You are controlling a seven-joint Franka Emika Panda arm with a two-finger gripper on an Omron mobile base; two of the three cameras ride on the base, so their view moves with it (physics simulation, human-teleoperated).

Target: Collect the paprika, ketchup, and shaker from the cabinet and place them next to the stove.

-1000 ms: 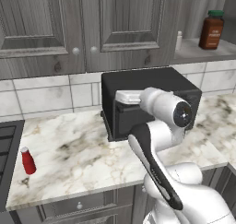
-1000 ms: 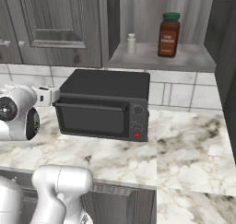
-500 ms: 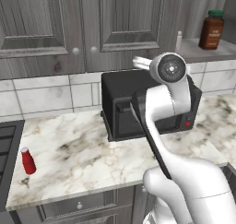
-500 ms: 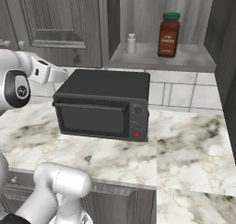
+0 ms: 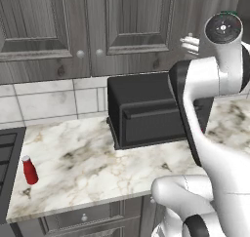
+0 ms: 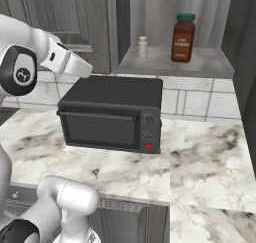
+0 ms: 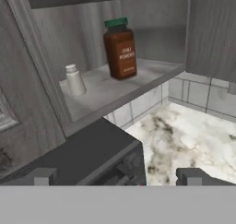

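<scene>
The paprika [image 7: 120, 48], a reddish-brown jar with a green lid, stands upright on the cabinet shelf [image 7: 115, 89], with the small whitish shaker [image 7: 75, 80] to its left. From the right base view the paprika [image 6: 183, 37] and shaker [image 6: 142, 47] stand in the open cabinet [image 6: 170, 67] above the toaster oven. The ketchup [image 5: 30, 170] stands on the counter beside the stove [image 5: 7, 153]. My gripper [image 7: 117, 178] is open and holds nothing. It hangs above the oven's left end, short of the shelf and facing it.
A black toaster oven [image 6: 115, 114] sits on the marble counter [image 6: 200, 157] right under the shelf. Closed panelled doors with round knobs [image 5: 80, 53] are left of the open cabinet. The cabinet's side wall [image 7: 212, 29] bounds the shelf on the right.
The arm has risen from in front of the toaster oven to shelf height, and the hand now points at the cabinet. The gripper stayed open. The ketchup has not moved.
</scene>
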